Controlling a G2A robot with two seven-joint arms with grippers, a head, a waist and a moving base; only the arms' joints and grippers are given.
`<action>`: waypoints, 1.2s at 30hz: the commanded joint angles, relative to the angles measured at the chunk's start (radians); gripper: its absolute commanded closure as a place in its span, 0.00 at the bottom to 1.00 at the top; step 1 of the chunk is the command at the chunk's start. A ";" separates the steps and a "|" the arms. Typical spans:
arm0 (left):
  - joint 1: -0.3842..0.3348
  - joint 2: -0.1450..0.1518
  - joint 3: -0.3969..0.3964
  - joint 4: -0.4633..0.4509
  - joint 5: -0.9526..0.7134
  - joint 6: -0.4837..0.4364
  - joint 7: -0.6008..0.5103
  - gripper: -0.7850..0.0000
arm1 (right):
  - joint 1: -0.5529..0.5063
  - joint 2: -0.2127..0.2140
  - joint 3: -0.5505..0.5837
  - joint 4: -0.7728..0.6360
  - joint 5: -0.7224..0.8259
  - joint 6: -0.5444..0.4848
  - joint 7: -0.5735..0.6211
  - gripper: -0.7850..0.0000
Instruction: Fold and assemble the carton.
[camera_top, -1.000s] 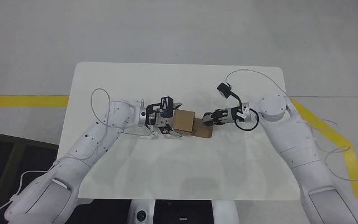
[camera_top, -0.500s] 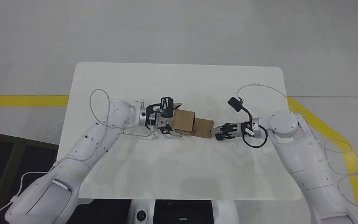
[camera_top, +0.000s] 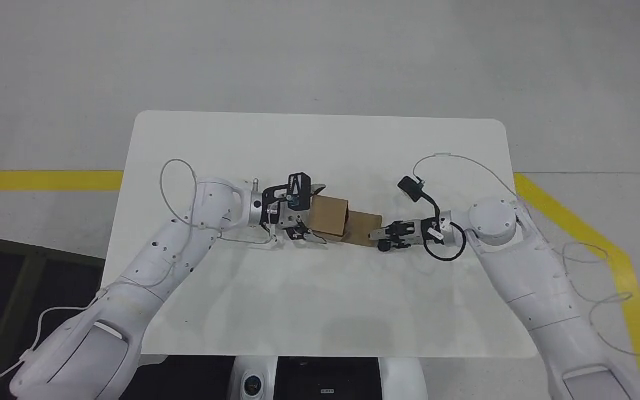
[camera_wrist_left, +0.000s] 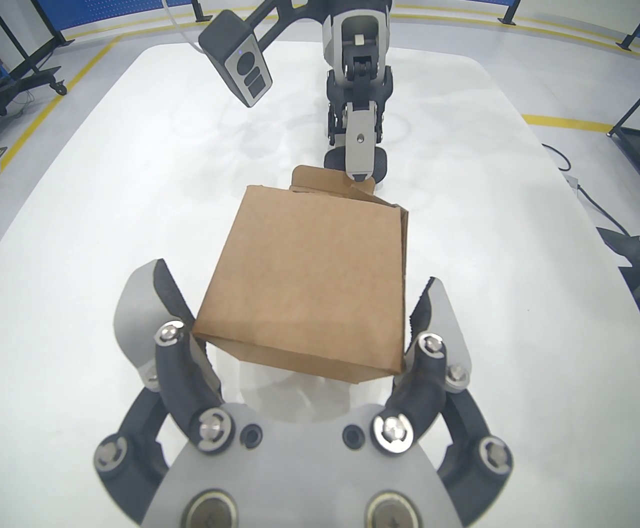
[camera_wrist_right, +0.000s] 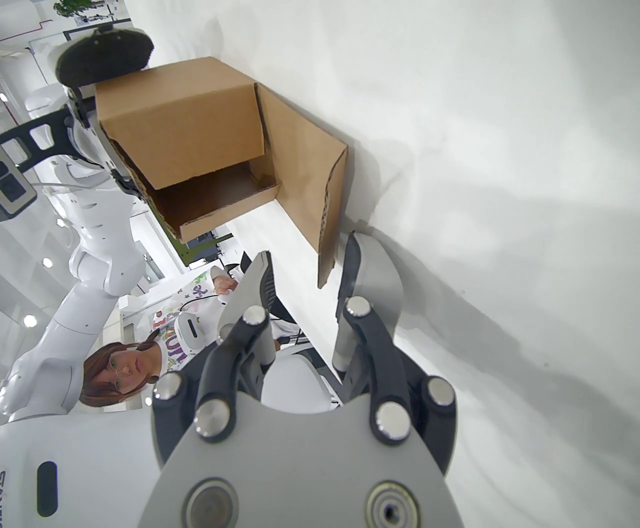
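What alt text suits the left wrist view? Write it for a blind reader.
A brown carton sits between the left tool's fingers above a white table. At its far end, the right tool straddles an open flap.

Carton (camera_top: 328, 217) on the table (camera_top: 300, 140), between left claw (camera_top: 300, 216) and right claw (camera_top: 378, 238)

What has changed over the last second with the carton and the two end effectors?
The right end effector pulled off the carton's open flap, drawing back toward the robot and outward. It then eased in again, and its open fingers now sit at the flap's free edge. The left end effector stayed open around the carton, whose body has not shifted.
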 joint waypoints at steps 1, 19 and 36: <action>0.000 0.000 0.001 0.000 0.000 0.000 0.000 0.00 | 0.014 -0.007 -0.016 0.015 0.023 -0.015 -0.001 0.71; 0.001 0.001 0.002 0.003 0.003 0.000 0.003 0.00 | 0.078 -0.023 -0.042 -0.026 0.095 -0.064 -0.022 0.71; -0.001 0.004 0.015 0.005 -0.003 0.000 0.000 0.00 | 0.085 -0.035 -0.056 -0.006 0.213 -0.129 -0.013 0.74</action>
